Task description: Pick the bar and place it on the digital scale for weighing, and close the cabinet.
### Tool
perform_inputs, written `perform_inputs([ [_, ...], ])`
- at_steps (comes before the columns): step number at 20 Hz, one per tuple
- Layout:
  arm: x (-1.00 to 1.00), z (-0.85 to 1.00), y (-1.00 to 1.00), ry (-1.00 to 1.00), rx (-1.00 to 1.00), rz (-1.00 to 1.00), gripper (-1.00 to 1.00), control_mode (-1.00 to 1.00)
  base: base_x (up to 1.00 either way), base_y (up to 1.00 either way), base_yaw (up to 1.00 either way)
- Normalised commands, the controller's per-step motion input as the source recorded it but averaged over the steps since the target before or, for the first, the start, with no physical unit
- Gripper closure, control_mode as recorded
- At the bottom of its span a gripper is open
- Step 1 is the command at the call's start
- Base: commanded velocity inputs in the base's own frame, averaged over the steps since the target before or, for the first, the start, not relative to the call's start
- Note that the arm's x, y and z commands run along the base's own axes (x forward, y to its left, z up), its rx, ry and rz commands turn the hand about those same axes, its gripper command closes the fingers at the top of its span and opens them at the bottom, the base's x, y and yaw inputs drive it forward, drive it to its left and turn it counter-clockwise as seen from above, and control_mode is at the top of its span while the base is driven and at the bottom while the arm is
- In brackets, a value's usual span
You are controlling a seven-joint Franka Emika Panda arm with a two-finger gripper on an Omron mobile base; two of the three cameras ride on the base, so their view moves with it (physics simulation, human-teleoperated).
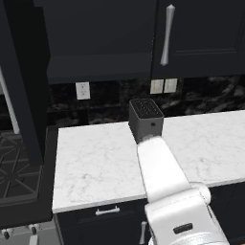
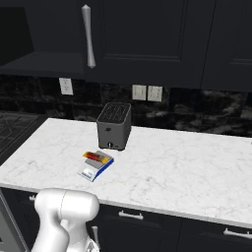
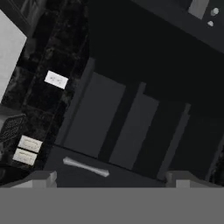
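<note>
The small red and yellow wrapped bar lies on the flat white digital scale, just in front of the black toaster on the white marble desk. Above the toaster, the big black cabinet has its left door swung open. The fingers are spread apart, holding nothing.

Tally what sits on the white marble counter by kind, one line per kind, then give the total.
Toaster, black: 1
Digital scale, white: 1
Bar, red and yellow, lying on the scale: 1
Total: 3
</note>
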Motion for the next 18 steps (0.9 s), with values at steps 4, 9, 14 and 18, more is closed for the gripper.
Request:
perform_inputs([
  [4, 0.0, -0.2, 1.0, -0.27, 0.0, -0.19, -1.0, -1.0, 0.0, 0.0, 0.0],
  [9, -0.14, -0.02, 1.0, -0.28, 0.0, -0.23, -1.0, -1.0, 0.0, 0.0, 0.0],
  [14, -0.05, -0.18, 1.0, -0.05, 0.01, -0.15, -1.0, -1.0, 0.0, 0.0, 0.0],
  [18, 0.06, -0.59, 1.0, -0.01, 0.09, -0.03, -1.0, -1.0, 0.0, 0.0, 0.0],
])
